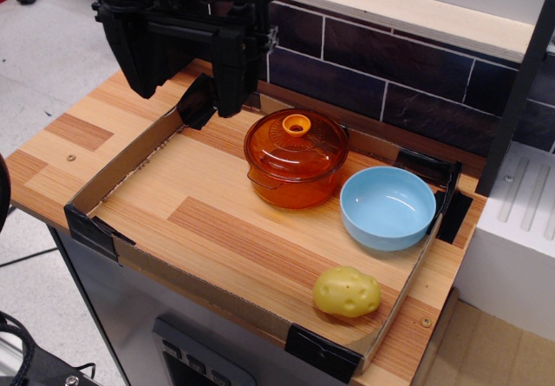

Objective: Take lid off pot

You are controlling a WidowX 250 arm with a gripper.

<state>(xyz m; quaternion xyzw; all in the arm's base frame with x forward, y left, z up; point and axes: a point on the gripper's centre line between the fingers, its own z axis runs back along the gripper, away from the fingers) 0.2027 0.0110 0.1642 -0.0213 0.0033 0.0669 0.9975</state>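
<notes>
The amber-orange pot [290, 186] stands on the wooden tray floor, towards the back and centre. The lid [297, 143] sits on the pot and covers it, with its yellow-orange ring knob [297, 126] upright at the centre. My black gripper [191, 82] hangs above the tray's back left corner, to the left of the pot and apart from it. Its two fingers [234, 91] point down with a wide gap between them and hold nothing.
A light blue bowl [388, 206] sits right of the pot, almost touching it. A yellow potato-like toy [347, 291] lies near the front right. A low cardboard wall [121, 165] with black corner clips rims the tray. A dark tiled wall [408, 74] runs behind.
</notes>
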